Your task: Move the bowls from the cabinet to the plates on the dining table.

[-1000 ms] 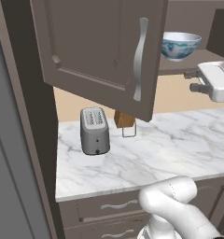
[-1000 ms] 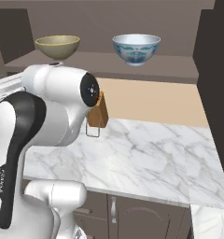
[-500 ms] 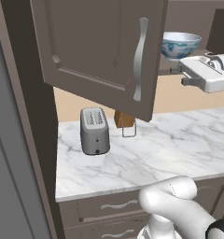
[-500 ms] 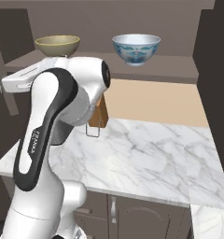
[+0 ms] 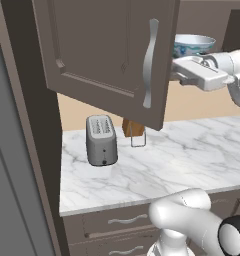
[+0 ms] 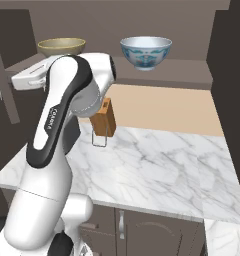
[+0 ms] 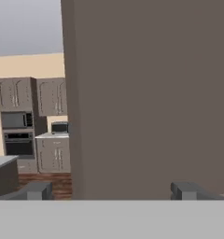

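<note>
Two bowls were waiting on the cabinet shelf (image 6: 182, 80), neither one touched. Nearest me, the marble counter (image 5: 192, 155) carried a silver toaster (image 5: 101, 140) and, behind it against the wall, a wooden knife block (image 6: 103, 117). Above the counter the cabinet door (image 5: 107, 55) hung swung open, its long curved handle (image 5: 151, 62) facing out.

At shelf height the arm reached across with the gripper (image 7: 111, 190) spread wide and holding nothing; its fingertips (image 7: 37, 190) stood well apart, pointing at the flat brown face of the cabinet panel (image 7: 151, 98) close ahead, with a distant kitchen showing past its edge. In the right base view the hand (image 6: 29, 79) lay just below and to the left of the olive-tan bowl (image 6: 62, 46), near but not touching it as far as I could tell. The white bowl with the blue pattern (image 6: 146, 51) stood farther along the shelf, to the right, well apart from the hand.

I judged the olive-tan bowl the nearer target, though the gripper was aimed away from it and would need to turn toward it.
</note>
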Robot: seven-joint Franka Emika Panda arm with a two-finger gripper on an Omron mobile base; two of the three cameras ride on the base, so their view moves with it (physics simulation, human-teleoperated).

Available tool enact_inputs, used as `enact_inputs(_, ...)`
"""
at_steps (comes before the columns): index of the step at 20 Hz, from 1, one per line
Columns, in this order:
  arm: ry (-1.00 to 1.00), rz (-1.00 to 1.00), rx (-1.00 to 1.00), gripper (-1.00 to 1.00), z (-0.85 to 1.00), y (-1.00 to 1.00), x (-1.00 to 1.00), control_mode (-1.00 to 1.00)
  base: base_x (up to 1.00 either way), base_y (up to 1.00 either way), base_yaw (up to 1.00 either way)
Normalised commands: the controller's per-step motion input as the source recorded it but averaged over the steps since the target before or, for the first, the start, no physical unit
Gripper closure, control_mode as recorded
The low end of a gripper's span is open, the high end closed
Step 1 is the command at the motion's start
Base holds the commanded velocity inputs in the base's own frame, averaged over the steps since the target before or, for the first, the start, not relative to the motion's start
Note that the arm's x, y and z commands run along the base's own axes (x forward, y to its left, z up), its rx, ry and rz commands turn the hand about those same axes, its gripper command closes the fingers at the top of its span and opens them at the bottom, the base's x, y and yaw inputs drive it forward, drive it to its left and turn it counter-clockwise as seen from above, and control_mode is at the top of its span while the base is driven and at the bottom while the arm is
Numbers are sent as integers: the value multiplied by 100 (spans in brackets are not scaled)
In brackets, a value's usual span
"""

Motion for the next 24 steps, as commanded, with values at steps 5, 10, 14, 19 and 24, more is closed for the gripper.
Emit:
enact_inputs(5, 2, 11, 0, -100, -7, 24, 28, -100, 0, 0, 0)
enact_inputs(10, 2, 12, 0, -100, -8, 26, 18, -100, 0, 0, 0)
enact_inputs(14, 1, 13, -1, -100, -7, 32, 7, -100, 0, 0, 0)
enact_inputs(19, 0, 10, -5, -100, -1, 41, -9, -100, 0, 0, 0)
enact_inputs(24, -1, 4, -6, -100, 0, 38, -29, -100, 0, 0, 0)
